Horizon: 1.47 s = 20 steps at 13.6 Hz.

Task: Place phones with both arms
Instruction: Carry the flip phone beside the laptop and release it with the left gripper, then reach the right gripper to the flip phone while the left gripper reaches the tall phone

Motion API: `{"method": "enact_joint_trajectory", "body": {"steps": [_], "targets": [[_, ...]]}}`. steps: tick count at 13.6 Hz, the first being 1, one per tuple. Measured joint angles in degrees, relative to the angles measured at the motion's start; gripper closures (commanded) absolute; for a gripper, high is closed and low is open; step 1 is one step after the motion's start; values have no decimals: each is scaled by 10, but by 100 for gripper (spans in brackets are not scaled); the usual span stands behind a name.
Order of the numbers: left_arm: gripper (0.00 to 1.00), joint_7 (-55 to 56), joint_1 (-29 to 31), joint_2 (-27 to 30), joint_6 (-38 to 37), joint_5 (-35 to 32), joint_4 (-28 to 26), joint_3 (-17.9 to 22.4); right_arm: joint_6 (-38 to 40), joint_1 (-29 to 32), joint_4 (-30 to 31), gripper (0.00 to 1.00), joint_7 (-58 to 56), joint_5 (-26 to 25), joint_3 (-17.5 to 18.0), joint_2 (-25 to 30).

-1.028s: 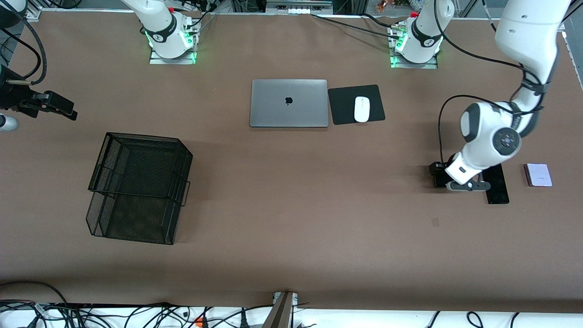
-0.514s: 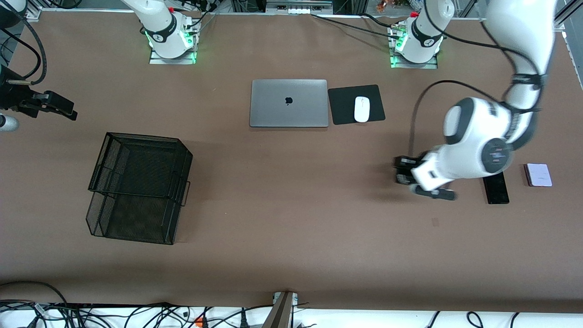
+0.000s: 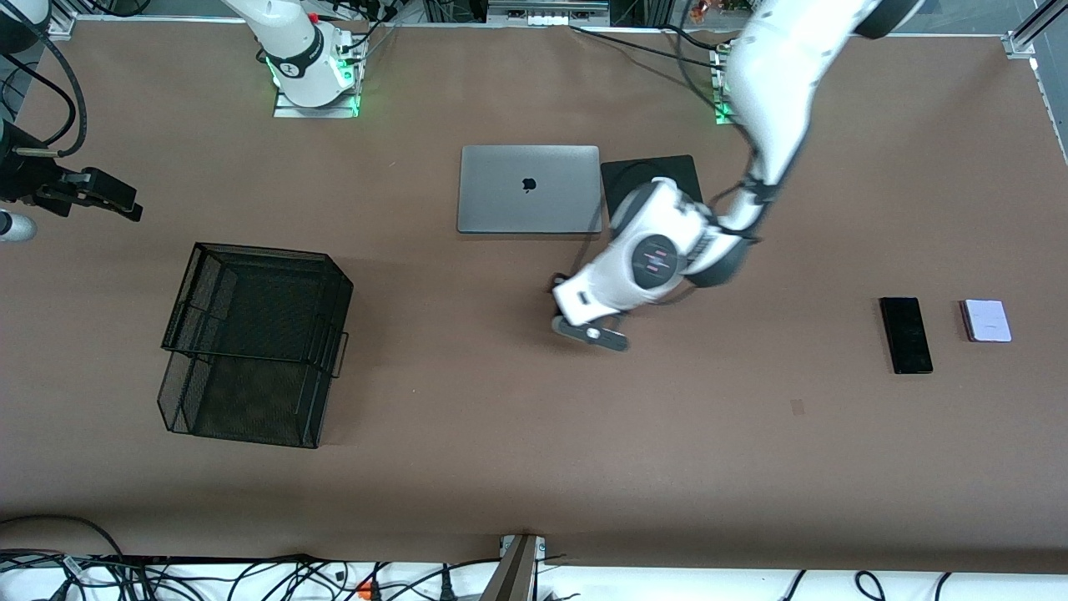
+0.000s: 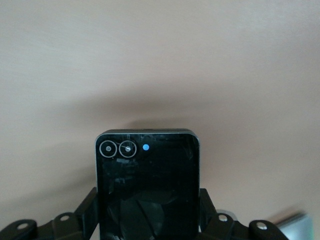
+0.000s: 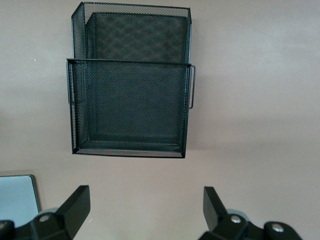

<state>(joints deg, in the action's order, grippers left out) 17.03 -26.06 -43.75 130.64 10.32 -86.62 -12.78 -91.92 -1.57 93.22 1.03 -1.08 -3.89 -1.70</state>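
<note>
Left wrist view: the left gripper (image 4: 147, 220) is clamped on the edges of a small squarish black phone (image 4: 147, 185), a glossy glass-backed slab with rounded corners and two ringed camera lenses, carried up in the air over bare brown table. From the front, the left gripper (image 3: 576, 321) hangs over open table just in front of the closed grey metal laptop (image 3: 529, 189), toward the black wire-mesh two-tier tray (image 3: 254, 342) lying nearer the right arm's end. The long slim black phone (image 3: 906, 335) and the small squarish pale lavender-white phone (image 3: 985, 320) lie flat, side by side but apart, well away from the left gripper toward the left arm's end of the table. The right gripper (image 5: 145, 210) waits with its jaws spread wide and empty, hanging above bare table near the mesh tray with the laptop's corner at its side.

The step in hand looks like a carry toward the tray or a hand-over. The hold is only on the phone's smooth, slippery sides, so a level, unhurried swing would guard against it sliding out. Stiff open mesh could snag a corner, so a flat, low release seems best.
</note>
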Motion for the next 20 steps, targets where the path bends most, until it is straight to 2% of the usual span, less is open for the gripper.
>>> {"method": "enact_joint_trajectory", "body": {"steps": [1, 2, 3, 6, 7, 8, 10, 12, 14, 15, 18, 20], "targets": [[75, 34, -22, -19, 35, 0, 1, 1, 0, 0, 0, 0, 0, 0, 0, 0], [55, 64, -39, -34, 62, 0, 1, 1, 0, 0, 0, 0, 0, 0, 0, 0], [1, 87, -49, -45, 76, 0, 2, 2, 0, 0, 0, 0, 0, 0, 0, 0], [0, 101, -45, -48, 72, 0, 11, 9, 0, 0, 0, 0, 0, 0, 0, 0], [0, 106, -40, -42, 50, 0, 18, 13, 0, 0, 0, 0, 0, 0, 0, -1], [0, 108, -37, -30, 11, -1, 27, 26, 0, 0, 0, 0, 0, 0, 1, -1], [0, 109, -34, 20, -115, -19, 42, 77, 0, -2, 0, 0, 0, 0, 5, -3], [0, 109, -23, 73, -246, -86, 45, 137, -4, -18, 1, 0, 0, 1, 10, -7], [0, 99, 4, 101, -327, -143, 43, 191, -22, -68, 2, 0, 49, 2, 12, -21], [0, 72, 27, 102, -344, -156, 41, 210, -33, -100, 3, 0, 91, 3, 14, -33], [0, -75, 142, 95, -342, -163, 34, 223, -97, -219, 5, 0, 237, 5, 18, -80], [0, -166, 211, 87, -299, -163, 20, 223, -151, -305, -1, 0, 338, 4, 20, -124]]}}
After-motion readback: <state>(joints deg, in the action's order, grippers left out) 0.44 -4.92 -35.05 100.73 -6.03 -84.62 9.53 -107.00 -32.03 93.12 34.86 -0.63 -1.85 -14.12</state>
